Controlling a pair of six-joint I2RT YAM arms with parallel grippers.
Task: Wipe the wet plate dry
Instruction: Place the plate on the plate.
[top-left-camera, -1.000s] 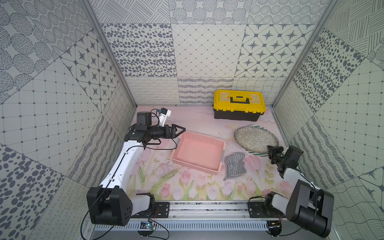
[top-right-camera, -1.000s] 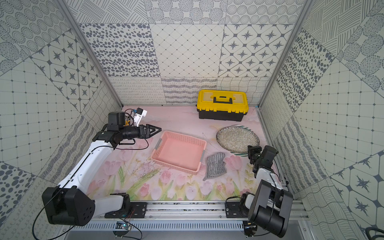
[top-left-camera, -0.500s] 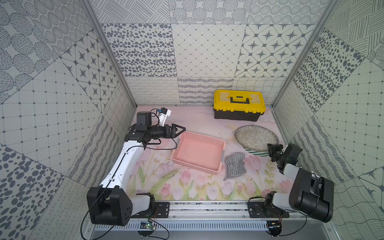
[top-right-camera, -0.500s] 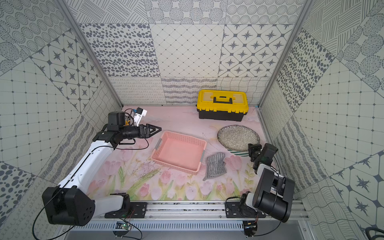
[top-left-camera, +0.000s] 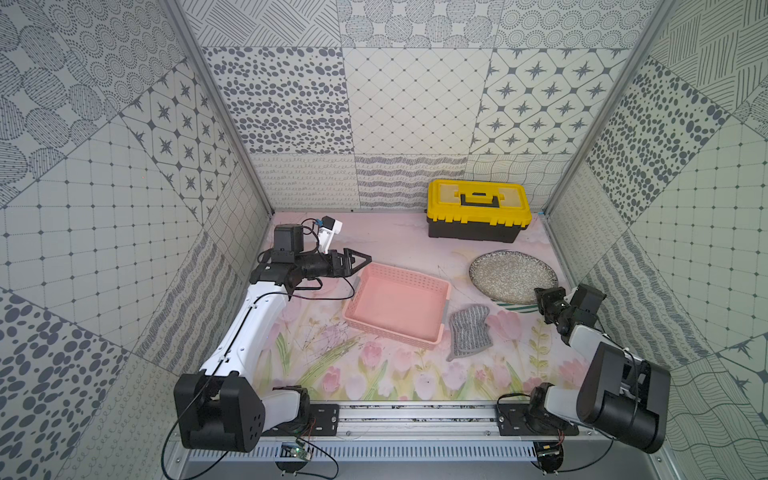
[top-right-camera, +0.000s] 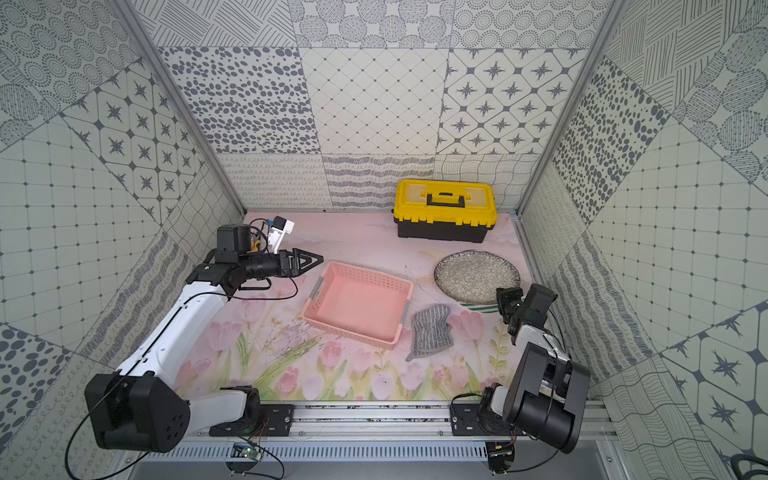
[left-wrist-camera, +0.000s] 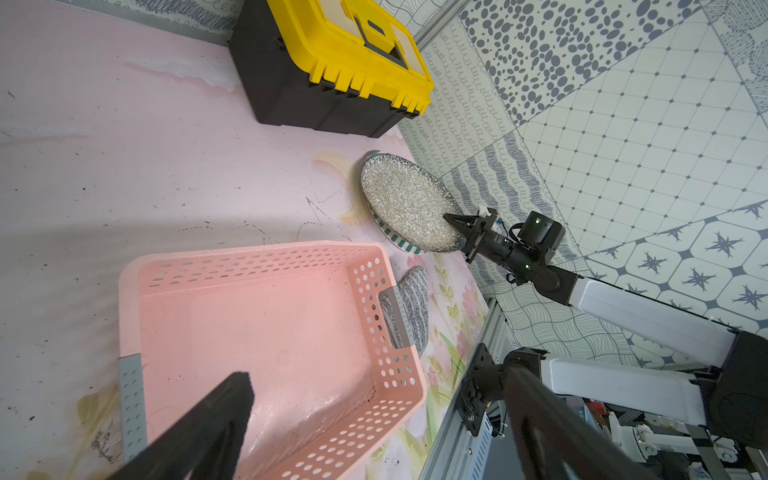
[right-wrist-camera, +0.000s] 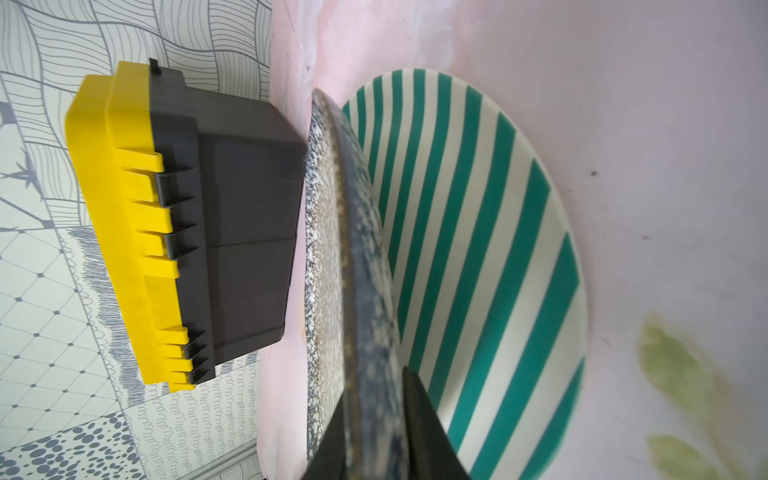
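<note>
A speckled grey plate (top-left-camera: 513, 274) (top-right-camera: 476, 276) lies at the right of the table on top of a green-striped plate (right-wrist-camera: 478, 249). Its near edge is tilted up a little. My right gripper (top-left-camera: 541, 294) (right-wrist-camera: 376, 424) is at that near rim, one finger above it and one below, shut on it. The left wrist view shows the same grip on the plate (left-wrist-camera: 405, 208). A grey striped cloth (top-left-camera: 469, 330) (top-right-camera: 430, 330) lies flat between the basket and the plates. Over the basket's far left corner, my left gripper (top-left-camera: 361, 262) (left-wrist-camera: 378, 380) hangs open and holds nothing.
A pink perforated basket (top-left-camera: 397, 305) stands in the middle of the floral mat. A yellow and black toolbox (top-left-camera: 478, 208) sits against the back wall, just behind the plates. The right wall is close beside the plates.
My right arm's elbow has shifted a little while its gripper stayed at the plate's near rim. The left arm has not moved.
</note>
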